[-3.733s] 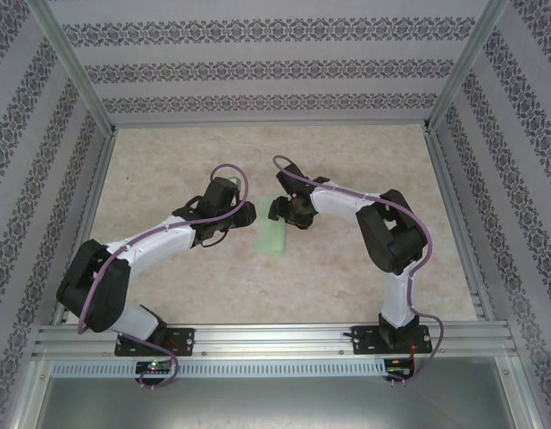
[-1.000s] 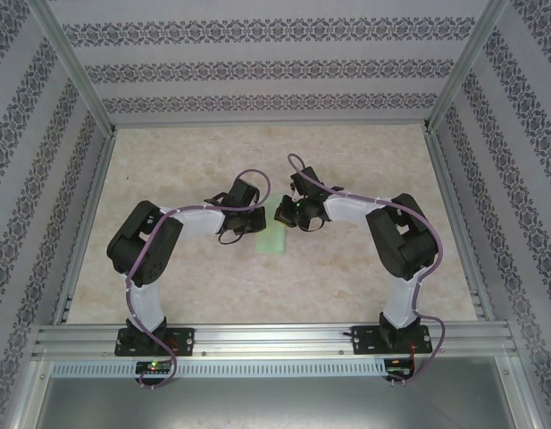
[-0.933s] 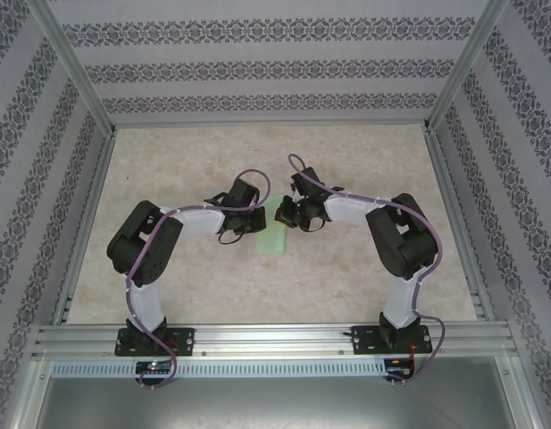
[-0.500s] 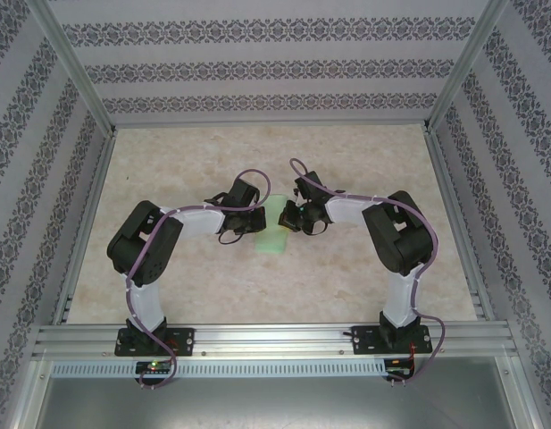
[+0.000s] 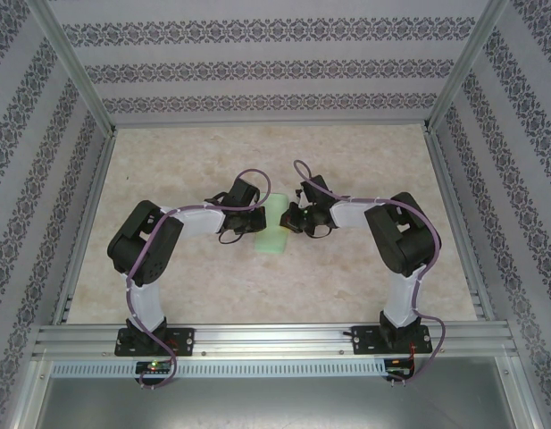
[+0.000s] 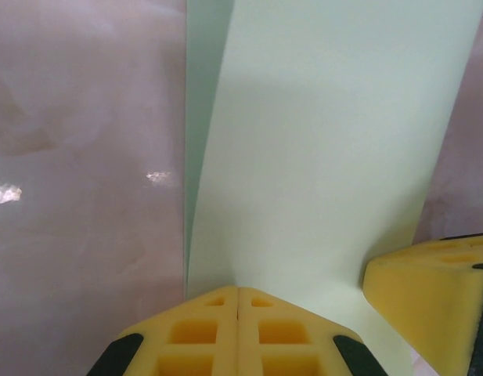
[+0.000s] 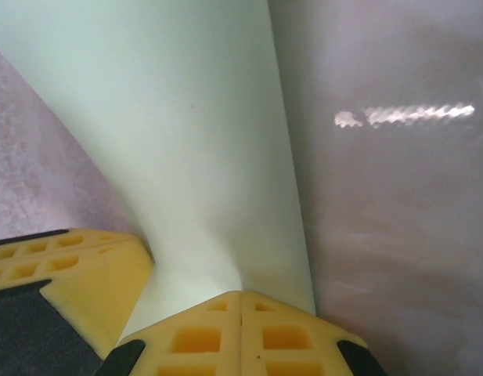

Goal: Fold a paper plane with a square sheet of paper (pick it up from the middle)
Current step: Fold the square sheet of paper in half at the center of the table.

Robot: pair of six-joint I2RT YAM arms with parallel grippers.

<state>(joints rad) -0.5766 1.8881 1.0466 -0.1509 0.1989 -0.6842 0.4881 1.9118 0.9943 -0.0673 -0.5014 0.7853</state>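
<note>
Overhead: my left pincer (image 5: 255,223) and right pincer (image 5: 285,219) flank the green paper (image 5: 273,239). Wrist views add detail: both are pressed together, each pinching the paper's edge.

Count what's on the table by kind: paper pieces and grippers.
Pale green folded paper: 1
Grippers: 2 (left gripper and right gripper, each shut on the folded paper)
Total: 3
</note>
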